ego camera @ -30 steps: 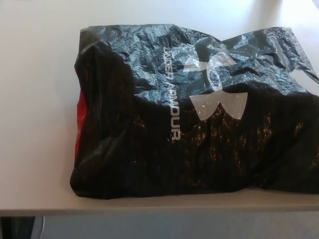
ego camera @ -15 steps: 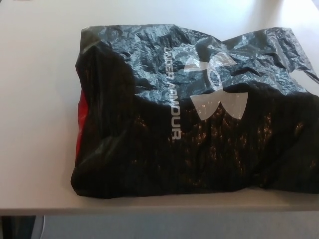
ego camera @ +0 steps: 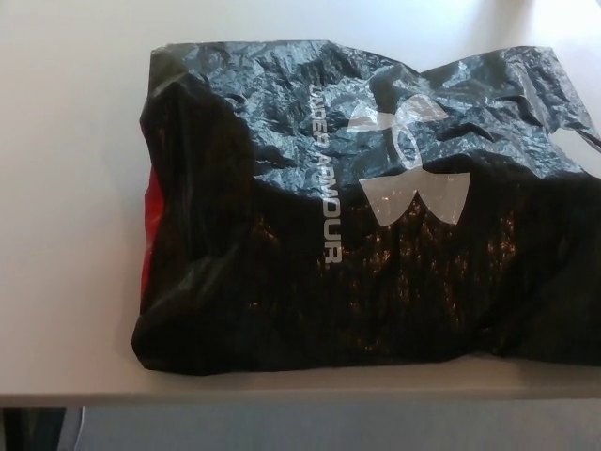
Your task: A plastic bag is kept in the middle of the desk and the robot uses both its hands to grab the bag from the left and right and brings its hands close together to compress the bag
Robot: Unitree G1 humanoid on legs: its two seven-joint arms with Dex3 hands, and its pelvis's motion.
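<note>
Looking down from the head camera, I see the black plastic bag (ego camera: pixel 357 216) lying flat and crumpled across the middle of the white desk (ego camera: pixel 66 188), its near edge close to the desk's front edge and its right side running out of the picture. White logo (ego camera: pixel 408 160) and lettering (ego camera: pixel 324 178) show on its top, and a red strip (ego camera: pixel 148 235) peeks out at its left side. Neither of my hands shows, so I cannot tell whether they are open or closed.

Black bag (ego camera: pixel 282 282), white logo (ego camera: pixel 408 160); white desk (ego camera: pixel 66 188).
</note>
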